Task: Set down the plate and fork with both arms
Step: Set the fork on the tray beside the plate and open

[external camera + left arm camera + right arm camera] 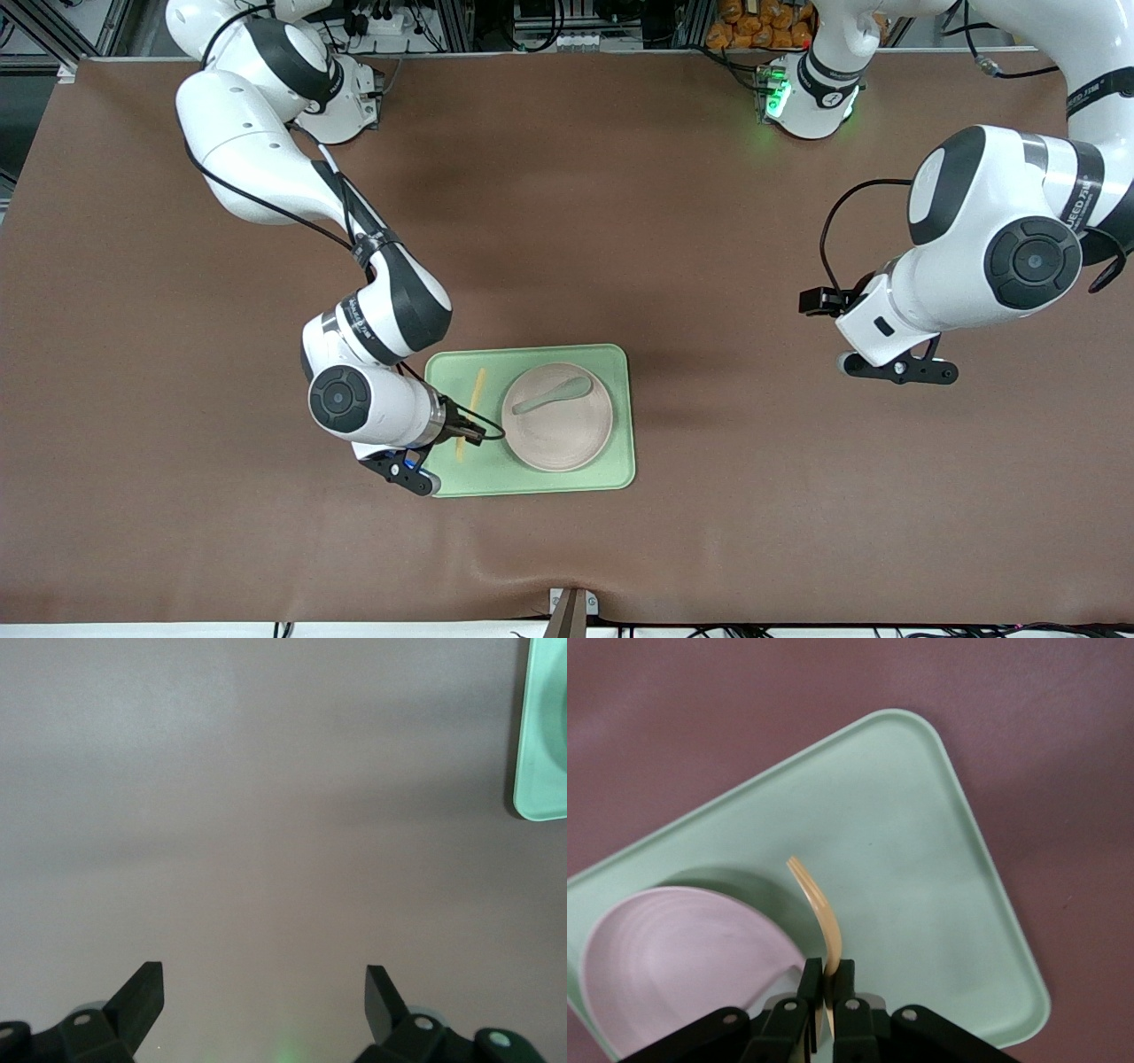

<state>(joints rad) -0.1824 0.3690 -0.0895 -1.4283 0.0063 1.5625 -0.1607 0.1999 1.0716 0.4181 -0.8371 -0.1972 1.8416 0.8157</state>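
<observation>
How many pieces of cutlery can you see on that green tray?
2. A grey-green spoon lies in the round beige-pink plate. A small pale-yellow plastic fork is over the rectangular light-green tray beside the plate, pinched in the right end effector. None seems hidden.

So the counter (673,221) is just a big brown mat-covered surface, and the only thing sitting directly on it is a light-green rectangular tray (620,416) around the middle, a bit closer to the front camera.

The right claw (827,985) hides the fork (818,908) handle's end; the plate (673,961) is cropped.
</observation>
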